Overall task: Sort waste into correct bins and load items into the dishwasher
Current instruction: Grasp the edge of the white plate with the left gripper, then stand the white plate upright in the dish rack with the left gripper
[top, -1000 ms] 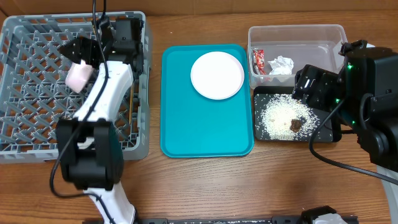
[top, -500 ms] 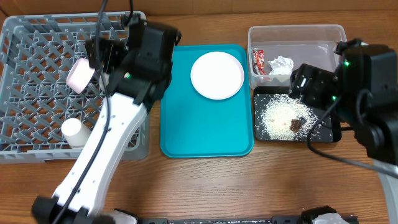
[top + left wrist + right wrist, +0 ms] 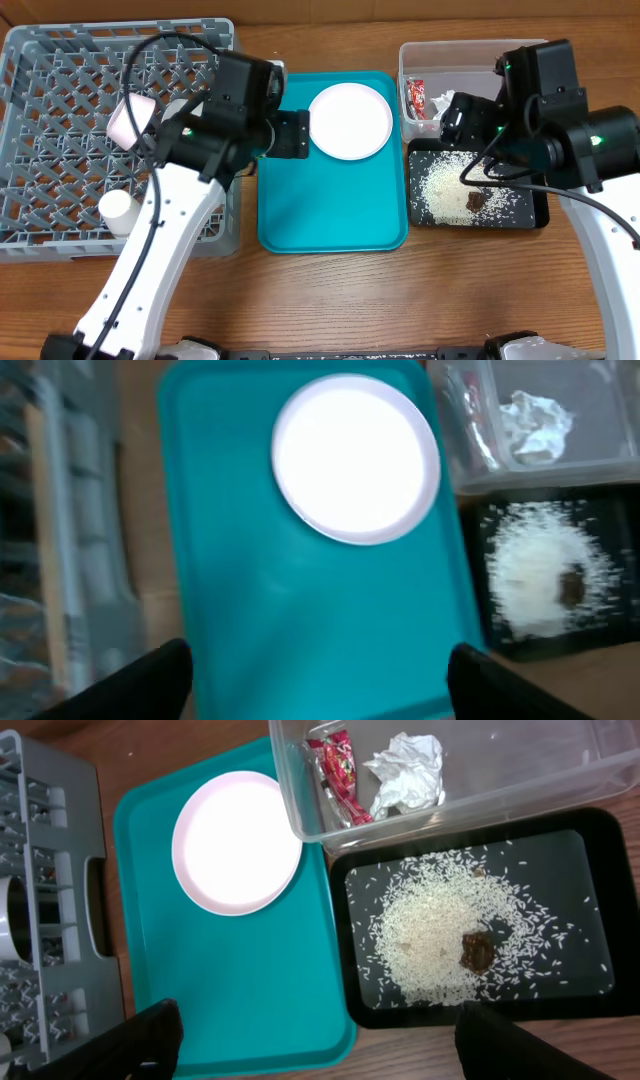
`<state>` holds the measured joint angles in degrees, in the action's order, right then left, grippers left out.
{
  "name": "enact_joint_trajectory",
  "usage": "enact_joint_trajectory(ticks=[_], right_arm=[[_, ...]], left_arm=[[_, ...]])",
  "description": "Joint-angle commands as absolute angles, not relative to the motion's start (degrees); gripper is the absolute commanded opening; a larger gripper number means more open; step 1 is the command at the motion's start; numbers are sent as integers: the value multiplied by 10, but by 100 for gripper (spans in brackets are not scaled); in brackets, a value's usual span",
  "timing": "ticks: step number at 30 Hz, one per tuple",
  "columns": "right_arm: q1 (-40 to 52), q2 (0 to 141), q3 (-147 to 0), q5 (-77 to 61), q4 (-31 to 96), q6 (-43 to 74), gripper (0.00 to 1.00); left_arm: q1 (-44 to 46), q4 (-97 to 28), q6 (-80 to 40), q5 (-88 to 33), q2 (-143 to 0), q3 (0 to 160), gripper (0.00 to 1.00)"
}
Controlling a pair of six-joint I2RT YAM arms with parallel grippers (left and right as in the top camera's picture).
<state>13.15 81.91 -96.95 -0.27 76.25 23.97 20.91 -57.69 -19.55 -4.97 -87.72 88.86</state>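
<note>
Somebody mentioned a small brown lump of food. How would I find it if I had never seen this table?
Start at the big teal tray in the middle of the table; on its side away from the grey rack lies a shallow black tray. White rice is scattered over it, and the brown lump sits in that rice, the only dark bit among pale grains.

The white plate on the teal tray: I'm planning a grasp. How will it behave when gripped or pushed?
The plate looks rigid and glossy, so probably slippery to pinch. It lies flat on the smooth teal tray, so a push would likely slide it, not tip it.
</note>
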Motion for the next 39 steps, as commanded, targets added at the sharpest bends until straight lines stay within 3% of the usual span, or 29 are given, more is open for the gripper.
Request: enact_joint_trajectory(ticks=[1, 11, 16, 24, 26, 28, 29, 39], right_arm=[[131, 801, -971, -8, 772, 240, 89], [131, 788, -971, -8, 816, 239, 89], [131, 788, -971, -8, 818, 239, 89], [131, 788, -971, -8, 818, 240, 89], [131, 788, -971, -8, 820, 240, 89], [131, 788, -971, -8, 823, 240, 89], [131, 788, -971, -8, 827, 240, 89], [131, 788, -971, -8, 830, 239, 89]], left_arm=[[223, -581, -315, -68, -941, 888, 82], [225, -503, -410, -110, -1126, 888, 60], [224, -456, -438, -101, -1184, 888, 62], [224, -415, -511, -97, -1234, 888, 50], [224, -415, -519, -86, -1243, 888, 39], [224, -422, -519, -84, -1250, 888, 13], [224, -427, -518, -87, -1250, 888, 4], [223, -509, -437, -32, -1178, 927, 4]])
